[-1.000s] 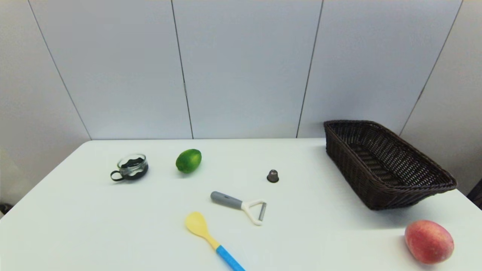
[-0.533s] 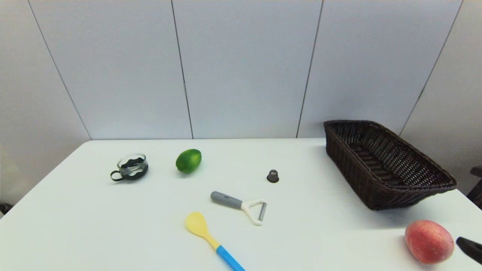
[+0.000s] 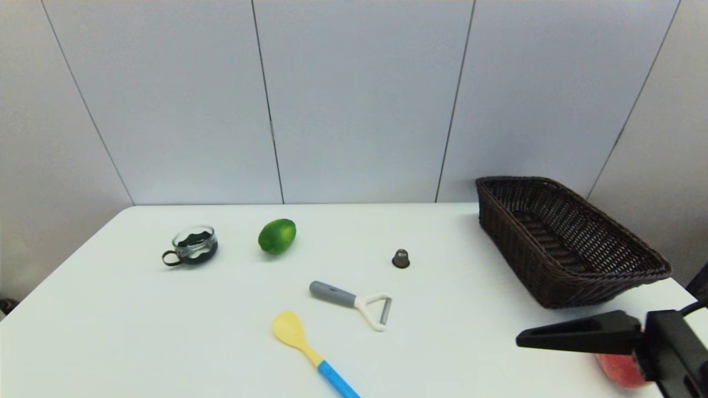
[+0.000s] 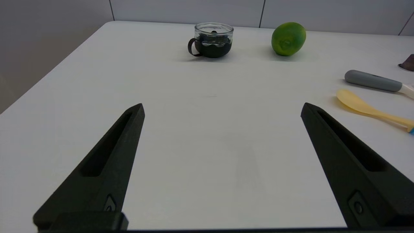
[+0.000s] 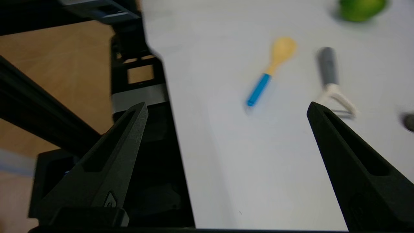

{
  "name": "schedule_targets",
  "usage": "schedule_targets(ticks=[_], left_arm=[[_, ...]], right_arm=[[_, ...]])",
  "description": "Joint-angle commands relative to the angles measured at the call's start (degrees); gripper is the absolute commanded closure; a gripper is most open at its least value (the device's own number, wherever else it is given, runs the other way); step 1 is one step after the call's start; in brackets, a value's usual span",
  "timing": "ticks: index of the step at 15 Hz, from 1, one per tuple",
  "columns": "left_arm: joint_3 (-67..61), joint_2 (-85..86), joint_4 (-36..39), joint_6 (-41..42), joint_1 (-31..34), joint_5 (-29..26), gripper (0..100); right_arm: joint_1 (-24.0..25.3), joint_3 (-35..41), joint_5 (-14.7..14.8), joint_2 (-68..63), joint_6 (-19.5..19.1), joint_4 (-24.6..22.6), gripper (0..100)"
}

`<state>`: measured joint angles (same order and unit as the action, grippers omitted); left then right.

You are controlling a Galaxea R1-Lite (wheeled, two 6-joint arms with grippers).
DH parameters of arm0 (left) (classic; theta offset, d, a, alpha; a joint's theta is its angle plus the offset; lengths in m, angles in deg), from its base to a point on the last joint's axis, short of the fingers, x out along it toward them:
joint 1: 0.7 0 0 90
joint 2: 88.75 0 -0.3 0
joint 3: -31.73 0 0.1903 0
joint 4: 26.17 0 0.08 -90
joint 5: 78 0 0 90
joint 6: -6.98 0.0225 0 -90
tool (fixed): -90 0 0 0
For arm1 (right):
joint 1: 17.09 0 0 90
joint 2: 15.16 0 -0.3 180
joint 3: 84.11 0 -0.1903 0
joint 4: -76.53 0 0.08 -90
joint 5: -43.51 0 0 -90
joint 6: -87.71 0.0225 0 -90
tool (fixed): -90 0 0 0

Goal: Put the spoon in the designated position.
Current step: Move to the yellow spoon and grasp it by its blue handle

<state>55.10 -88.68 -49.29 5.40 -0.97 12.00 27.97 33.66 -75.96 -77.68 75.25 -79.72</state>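
The spoon (image 3: 310, 348) lies flat near the table's front edge, its pale yellow bowl pointing back-left and its blue handle end toward me. It also shows in the left wrist view as the spoon (image 4: 365, 108) and in the right wrist view as the spoon (image 5: 270, 69). My right gripper (image 3: 522, 338) hangs open above the front right of the table, pointing left, well to the right of the spoon; its jaws (image 5: 226, 106) stand wide with nothing between them. My left gripper (image 4: 223, 108) is open over bare table, left of the spoon.
A grey-handled white peeler (image 3: 354, 301) lies just behind the spoon. Farther back are a lime (image 3: 276, 236), a glass cup (image 3: 192, 246) and a small dark cap (image 3: 400, 258). A dark wicker basket (image 3: 520, 260) stands at the back right. A peach (image 3: 619, 370) sits partly hidden behind the right gripper.
My right arm has come in from the lower right edge and moved left over the table, now covering most of the peach. Nothing on the table has moved.
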Motion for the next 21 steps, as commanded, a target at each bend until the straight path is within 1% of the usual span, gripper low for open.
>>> schedule_targets(ticks=[1,2,3,5,7,9,11,13,15,16,18,19,21], left_arm=[[-0.09,-0.07,-0.07,-0.01,0.0,0.0,0],[-0.09,-0.07,0.11,-0.01,0.0,0.0,0],[-0.09,-0.07,0.11,-0.1,0.0,0.0,0],[-0.09,-0.07,0.11,-0.1,0.0,0.0,0],[-0.09,-0.07,-0.07,-0.01,0.0,0.0,0],[-0.09,-0.07,0.11,-0.1,0.0,0.0,0],[-0.09,-0.07,0.11,-0.1,0.0,0.0,0],[-0.09,-0.07,0.11,-0.01,0.0,0.0,0],[-0.09,-0.07,0.11,-0.01,0.0,0.0,0],[-0.09,-0.07,-0.07,-0.01,0.0,0.0,0],[-0.09,-0.07,0.11,-0.01,0.0,0.0,0],[-0.09,-0.07,-0.07,-0.01,0.0,0.0,0],[-0.09,-0.07,-0.07,-0.1,0.0,0.0,0]], right_arm=[[3.28,-4.03,-0.59,-13.6,1.03,-3.37,0],[4.25,-5.78,-0.24,-16.24,2.88,-3.28,0],[5.04,-8.07,0.72,-19.75,4.99,-3.37,0],[5.57,-9.74,3.54,-24.94,6.22,-4.33,0],[5.74,-10.27,4.59,-27.84,8.33,-4.42,0],[5.92,-11.23,9.07,-30.12,10.44,-4.42,0],[6.97,-12.11,15.14,-31.53,12.63,-4.68,0],[8.73,-13.08,20.85,-32.94,15.71,-6.53,0],[10.93,-13.69,24.45,-34.52,16.94,-8.82,0],[12.34,-13.69,26.3,-34.96,16.94,-8.99,0],[15.59,-13.87,30.96,-36.36,18.0,-10.75,0],[17.08,-13.96,32.98,-37.24,19.14,-12.07,0],[19.54,-13.87,35.62,-39.26,22.83,-14.62,0]])
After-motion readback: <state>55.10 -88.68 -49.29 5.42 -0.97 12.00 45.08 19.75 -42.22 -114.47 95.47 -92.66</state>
